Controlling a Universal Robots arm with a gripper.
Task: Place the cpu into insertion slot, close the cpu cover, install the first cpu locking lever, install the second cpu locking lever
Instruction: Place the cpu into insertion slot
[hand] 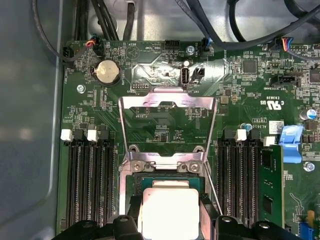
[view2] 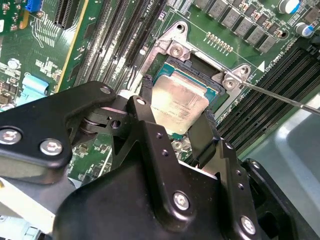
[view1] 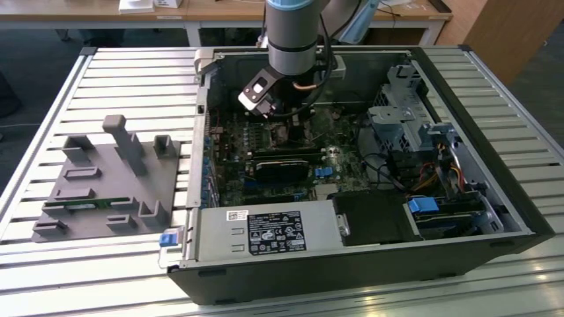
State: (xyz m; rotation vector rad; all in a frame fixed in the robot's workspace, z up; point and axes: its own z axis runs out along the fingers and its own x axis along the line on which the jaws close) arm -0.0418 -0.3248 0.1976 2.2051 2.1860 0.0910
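Status: arm is down inside the open black computer case (view1: 352, 271) on the slatted metal worktop (view1: 132, 72). It's working over the dark green circuit board (view1: 234, 152), on the exterior view's left side of the case, toward the far wall.

Black two-finger claw (view2: 176, 117) is narrow, gripping the small flat square cpu (view2: 180, 97) with the dull silver metal top. The black fingers (view2: 147, 120) bear on two opposite edges of it. First wrist view agrees: claw (hand: 168, 220) with the cpu (hand: 167, 207) between the fingers.

The cpu is directly over the small square black-framed insertion slot (hand: 150, 180) and lined up with it. It looks at or just off the seat; can't tell if it's fully down. With the claw gripping it, I'd call step one in hand and close to done, not finished.

The thin silver square-frame cpu cover (hand: 170, 102) with the large window is swung clear of the slot, and the board shows through the window. Cover step not done.

One thin metal locking lever (view2: 280, 95) juts free from a corner of the slot, unlatched. Can't pick out the second one. Both lever steps still open by my read.

A grey moulded parts tray (view1: 105, 191) sits on the worktop to the exterior view's left of the case, well apart from the claw.
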